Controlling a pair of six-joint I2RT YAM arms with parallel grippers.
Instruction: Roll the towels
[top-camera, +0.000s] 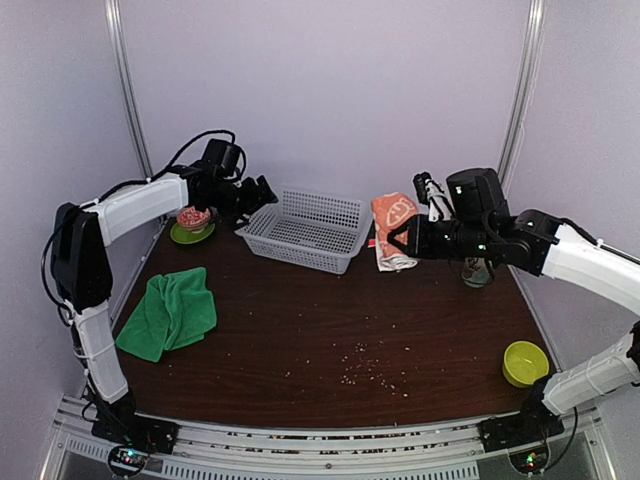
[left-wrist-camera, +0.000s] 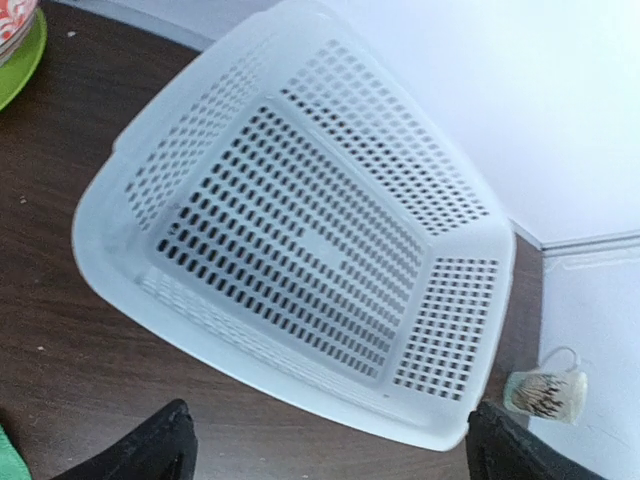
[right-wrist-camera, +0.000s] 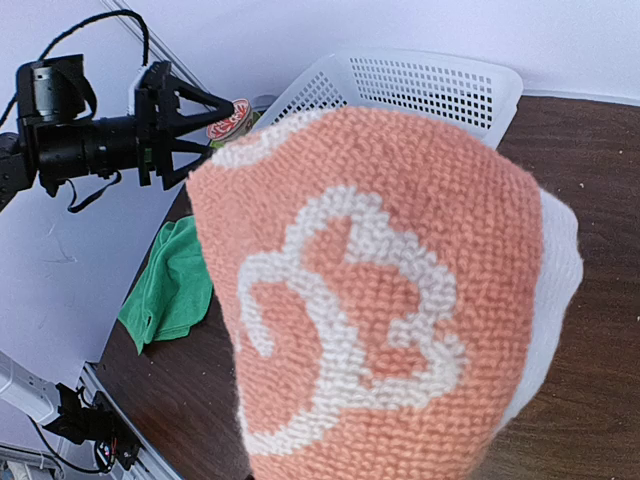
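The right tool (top-camera: 405, 238) grips the orange towel (top-camera: 393, 215) aloft near the counter's far edge; a shallow pinch may let it unfold or drop. The left tool (top-camera: 266, 191) is released; the green towel (top-camera: 170, 312) lies crumpled at the left edge.

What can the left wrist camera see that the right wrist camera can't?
Only the left wrist view shows the mug, standing near the basket's corner. Only the right wrist view shows the orange towel, which fills most of its picture. Both show the white basket, the brown table and the green towel, though the left wrist view catches just a sliver of that towel in its bottom corner.
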